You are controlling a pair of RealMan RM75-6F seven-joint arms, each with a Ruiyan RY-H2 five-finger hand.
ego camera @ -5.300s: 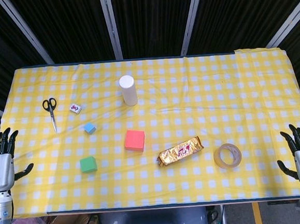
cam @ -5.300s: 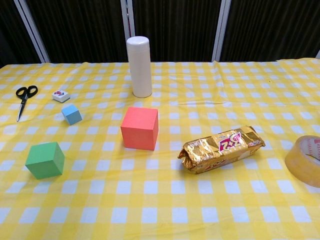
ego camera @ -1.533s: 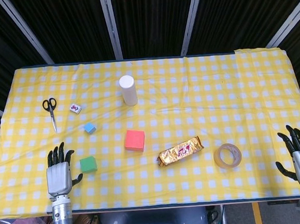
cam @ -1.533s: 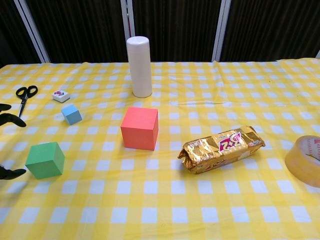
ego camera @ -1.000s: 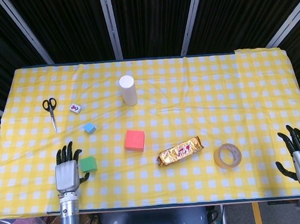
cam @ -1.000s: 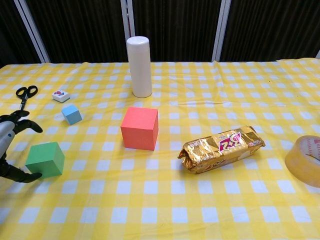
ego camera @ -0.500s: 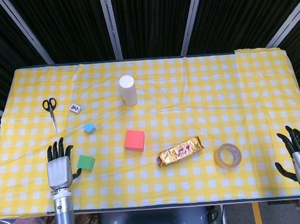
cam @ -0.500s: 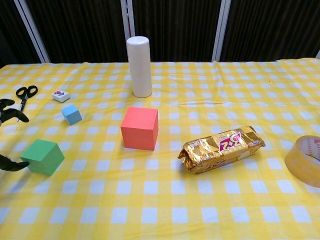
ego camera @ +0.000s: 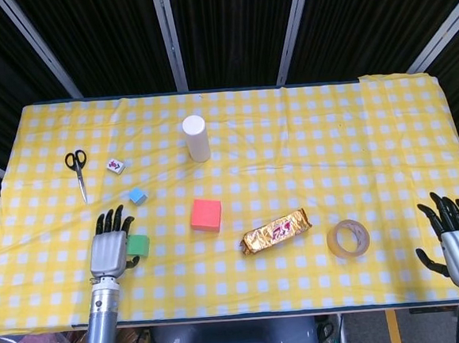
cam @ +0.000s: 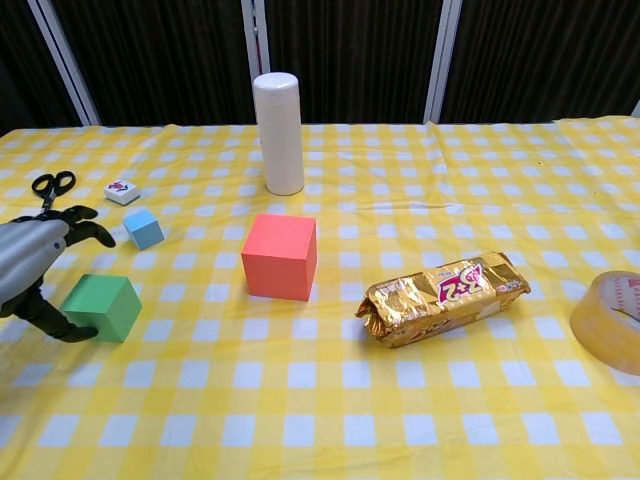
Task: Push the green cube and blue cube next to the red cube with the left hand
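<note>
The green cube (ego camera: 139, 245) (cam: 103, 306) sits at the near left of the yellow checked table. My left hand (ego camera: 111, 244) (cam: 35, 268) is flat against the cube's left side, fingers spread, thumb curled under the near edge. A small blue cube (ego camera: 138, 196) (cam: 145, 228) lies farther back, beyond the fingertips. The red cube (ego camera: 206, 215) (cam: 280, 256) stands to the right of both, a gap apart from the green one. My right hand (ego camera: 455, 245) hangs open at the table's near right corner, holding nothing.
A white cylinder (ego camera: 196, 138) (cam: 279, 133) stands behind the red cube. Scissors (ego camera: 77, 169) (cam: 46, 198) and a small tile (ego camera: 115, 165) (cam: 122, 191) lie at the far left. A gold snack pack (ego camera: 276, 230) (cam: 443, 297) and tape roll (ego camera: 348, 238) (cam: 608, 320) lie right.
My left hand has come in from the left table edge to the green cube and shoved it a little rightward toward the red cube, turning it slightly. The right hand stayed put.
</note>
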